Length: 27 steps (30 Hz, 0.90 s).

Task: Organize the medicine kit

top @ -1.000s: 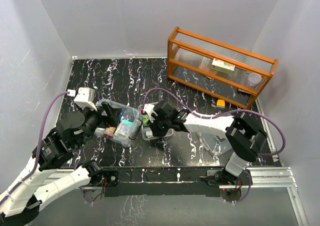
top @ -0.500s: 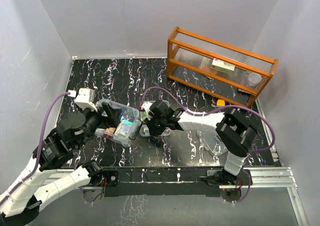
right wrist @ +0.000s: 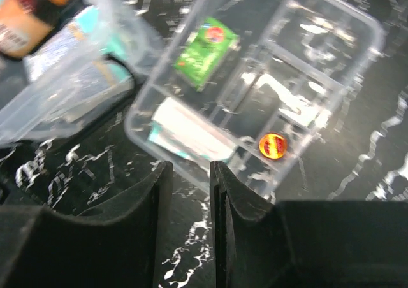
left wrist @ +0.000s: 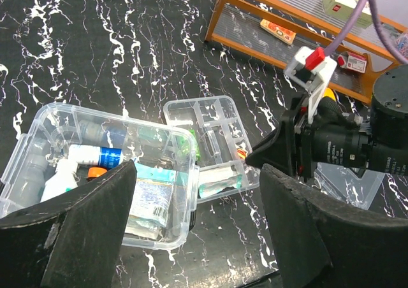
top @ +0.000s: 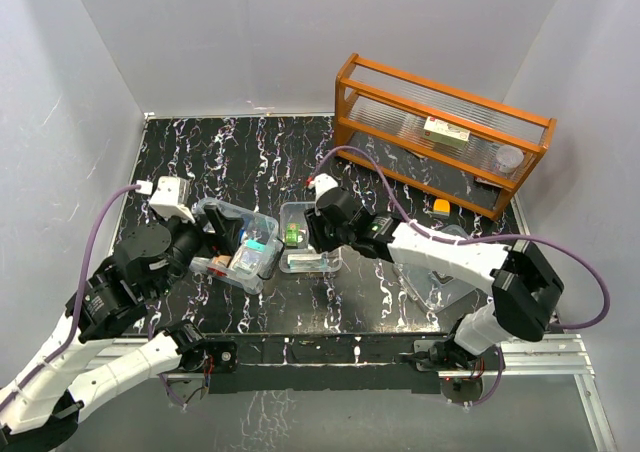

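Right arm has swung its elbow out toward 4 o'clock and backed the right gripper point(right wrist: 189, 170) off the clear divided tray point(right wrist: 255, 84), which was half covered a second ago. Left arm and box haven't budged.

- Right pincer: narrow gap, holding nothing, tips just short of the tray's near rim.
- Left gripper point(left wrist: 197, 173): jaws wide, holding nothing. One finger hangs over the clear plastic rounded-rectangular box point(left wrist: 38, 129), the other stands outside its wall.
- Kit: the box sits at 9 o'clock of table centre. The tray is out of it, just beside its 3 o'clock wall. The clear lid point(left wrist: 347, 185) lies at 4 o'clock, under the right forearm.

Risks, my read:
- The tray holds a loose green sachet point(right wrist: 207, 49), a white-and-teal flat pack point(right wrist: 191, 132) and a round orange-red piece point(right wrist: 273, 145). Any tilt on the lift spills them.
- The rim is thin and slick, so a pinch with jaws this narrow could skid and shove the tray into the box.
- The left finger over the box blocks the tray from seating.
- The forearm could sweep the lid along the black marbled table point(top: 250, 152).
- A white bottle with a blue label point(left wrist: 95, 154) and the packs inside may stand too high for the tray.

Orange wooden rack point(top: 440, 132) at 1 o'clock is well apart, no obstruction.
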Tool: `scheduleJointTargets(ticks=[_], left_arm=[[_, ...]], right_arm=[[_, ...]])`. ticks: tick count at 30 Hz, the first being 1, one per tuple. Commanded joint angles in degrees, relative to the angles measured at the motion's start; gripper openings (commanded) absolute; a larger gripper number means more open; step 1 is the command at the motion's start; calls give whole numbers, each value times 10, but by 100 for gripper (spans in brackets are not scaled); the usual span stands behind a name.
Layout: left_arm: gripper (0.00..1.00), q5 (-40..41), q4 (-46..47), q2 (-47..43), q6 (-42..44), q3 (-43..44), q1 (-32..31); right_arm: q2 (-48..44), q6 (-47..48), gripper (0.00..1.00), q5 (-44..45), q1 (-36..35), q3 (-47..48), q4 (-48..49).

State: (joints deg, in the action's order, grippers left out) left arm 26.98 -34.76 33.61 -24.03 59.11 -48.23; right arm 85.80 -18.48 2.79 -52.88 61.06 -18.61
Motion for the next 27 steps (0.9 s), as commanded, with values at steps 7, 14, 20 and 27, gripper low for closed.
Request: scheduleJointTargets(ticks=[7,14,20,27], left_arm=[[83,-31,-11,66,-29,-33,-1],[86,-95,12,156,-75,-59,-1],[78,-75,-15,229,-109,-63,-1],[68,-41,-33,245,-120,-83,-1]], right_arm=[[-111,-136,43,180,48,-77,-74],[-79,-158,48,172,57,-79,-80],[35,-159,47,167,57,7,-66],[116,-164,44,92,57,58,-22]])
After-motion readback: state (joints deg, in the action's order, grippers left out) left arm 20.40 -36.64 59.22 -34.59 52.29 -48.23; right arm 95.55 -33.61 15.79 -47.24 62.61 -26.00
